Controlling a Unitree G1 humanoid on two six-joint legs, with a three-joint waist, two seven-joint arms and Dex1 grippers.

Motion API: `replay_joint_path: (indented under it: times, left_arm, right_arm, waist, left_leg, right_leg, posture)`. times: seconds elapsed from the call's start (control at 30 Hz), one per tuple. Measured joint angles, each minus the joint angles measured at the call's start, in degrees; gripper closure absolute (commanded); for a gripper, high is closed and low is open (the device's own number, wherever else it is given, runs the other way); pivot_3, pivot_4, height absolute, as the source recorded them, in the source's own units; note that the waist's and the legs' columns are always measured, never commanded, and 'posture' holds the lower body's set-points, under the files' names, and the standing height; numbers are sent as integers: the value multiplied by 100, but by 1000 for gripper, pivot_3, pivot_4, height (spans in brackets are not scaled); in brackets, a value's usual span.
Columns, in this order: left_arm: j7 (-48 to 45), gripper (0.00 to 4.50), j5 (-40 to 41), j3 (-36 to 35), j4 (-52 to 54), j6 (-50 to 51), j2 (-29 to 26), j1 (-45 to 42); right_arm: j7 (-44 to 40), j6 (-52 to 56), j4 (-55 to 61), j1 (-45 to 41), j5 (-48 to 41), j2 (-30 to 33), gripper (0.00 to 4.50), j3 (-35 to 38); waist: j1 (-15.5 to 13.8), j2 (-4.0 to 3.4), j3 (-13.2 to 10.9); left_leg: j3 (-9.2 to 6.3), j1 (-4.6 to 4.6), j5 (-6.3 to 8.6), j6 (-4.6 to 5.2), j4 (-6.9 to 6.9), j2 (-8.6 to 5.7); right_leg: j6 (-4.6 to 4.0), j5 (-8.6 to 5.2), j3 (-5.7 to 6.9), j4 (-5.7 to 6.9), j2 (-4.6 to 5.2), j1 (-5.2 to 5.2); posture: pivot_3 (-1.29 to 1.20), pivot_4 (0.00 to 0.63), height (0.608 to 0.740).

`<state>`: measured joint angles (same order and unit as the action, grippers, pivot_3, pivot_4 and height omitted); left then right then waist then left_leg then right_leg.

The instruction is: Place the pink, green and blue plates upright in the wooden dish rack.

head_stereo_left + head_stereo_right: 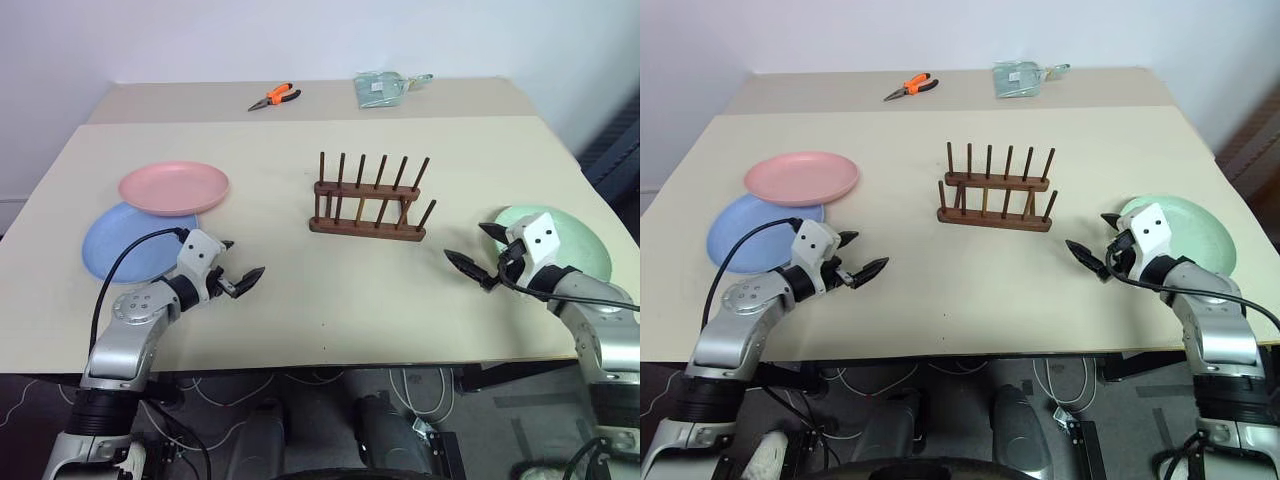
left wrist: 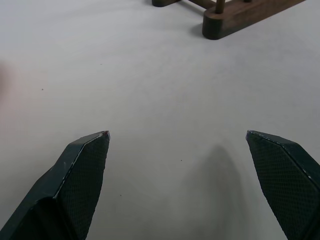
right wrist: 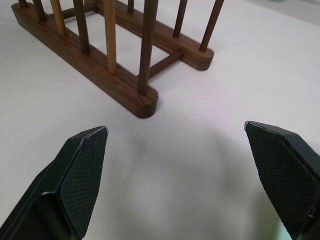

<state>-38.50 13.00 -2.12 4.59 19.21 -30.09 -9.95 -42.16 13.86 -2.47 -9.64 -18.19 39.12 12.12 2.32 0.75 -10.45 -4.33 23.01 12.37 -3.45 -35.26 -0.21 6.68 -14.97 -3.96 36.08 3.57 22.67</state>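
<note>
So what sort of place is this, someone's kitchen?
Probably not a kitchen; more likely a lab or workshop set up for practice. The dish rack and plates sit on a plain table, orange pliers lie at the far edge, and loose cables trail on the floor underneath.

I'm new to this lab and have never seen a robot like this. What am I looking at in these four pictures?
A two-armed humanoid robot stands at a table. Two pictures come from cameras on its head, looking down over its arms. The other two come from cameras on its wrists, looking along the black fingers. The left gripper and right gripper are both open and hold nothing. On the table stands an empty wooden rack. To the robot's left, a pink plate overlaps a blue plate; a green plate lies flat to its right. On the farther table lie orange pliers and a greenish packet.
</note>
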Motion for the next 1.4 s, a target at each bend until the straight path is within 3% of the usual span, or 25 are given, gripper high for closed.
replay_joint_path:
  times: [0.23, 0.47, 0.63, 0.8, 0.97, 1.07, 1.27, 1.4]
  left_arm:
    - [-31, 0, -68, 140, -302, -86, 73, -289]
    - [-605, 0, -81, 332, -1346, -359, 110, -1268]
    - [-1264, 0, -418, 965, -3369, -1000, 708, -2710]
    - [-1345, 0, -937, 1251, -5655, -1870, 1386, -4126]
    - [-1227, 0, -1205, 1237, -6730, -2524, 1641, -4599]
    - [-1174, 774, -1244, 1167, -7018, -2655, 1783, -4706]
    - [-1069, 3661, -1249, 1021, -7164, -2888, 2084, -4674]
    - [-1267, 3812, -1242, 962, -6953, -3037, 2050, -4461]
  right_arm:
    - [180, -55, 6, -26, 102, -54, 35, -1]
    - [66, 202, 149, -28, -111, -171, 35, -30]
    - [309, 187, 271, -23, -18, -415, 35, -157]
    - [577, 142, 525, 142, 5, -444, 35, -79]
    - [783, 132, 767, 414, 5, -451, 35, 13]
    - [926, 155, 1103, 691, 6, -459, 0, 60]
    - [1154, 218, 1583, 1219, 4, -485, 0, 269]
    - [1174, 226, 1600, 1262, 6, -483, 0, 273]
  waist:
    - [-5, 0, 0]
    - [-9, 0, 0]
    - [-90, 5, -2]
    - [-147, 9, -4]
    - [-111, 12, -6]
    - [-136, 12, -5]
    - [-140, 18, -4]
    - [-117, 16, -2]
  left_leg:
    - [0, 0, 0, 0, 0, 0]
    - [-1, 1, 0, 0, -2, -1]
    - [-2, 10, 0, 0, -14, -5]
    - [-2, 29, 1, 2, -16, -7]
    - [-3, 25, 2, 4, -14, -6]
    - [-6, 25, 2, 4, -17, -6]
    - [-9, 29, 2, 4, -34, -12]
    - [-11, 25, 2, 4, -31, -9]
  right_leg:
    - [1, 0, 0, 0, -1, 0]
    - [16, 8, 1, 0, -2, -1]
    - [21, 11, 2, -3, -2, -1]
    - [31, 10, 4, -2, -3, 16]
    - [34, 9, 3, 4, -3, 17]
    - [34, 9, 4, 4, -3, 12]
    - [37, 10, 7, 2, 1, 7]
    - [37, 10, 7, 6, -2, 7]
  posture:
    - [0, 150, 740]
    - [0, 150, 740]
    - [0, 150, 740]
    - [0, 150, 740]
    - [0, 150, 740]
    - [0, 150, 740]
    - [0, 150, 740]
    - [0, 150, 740]
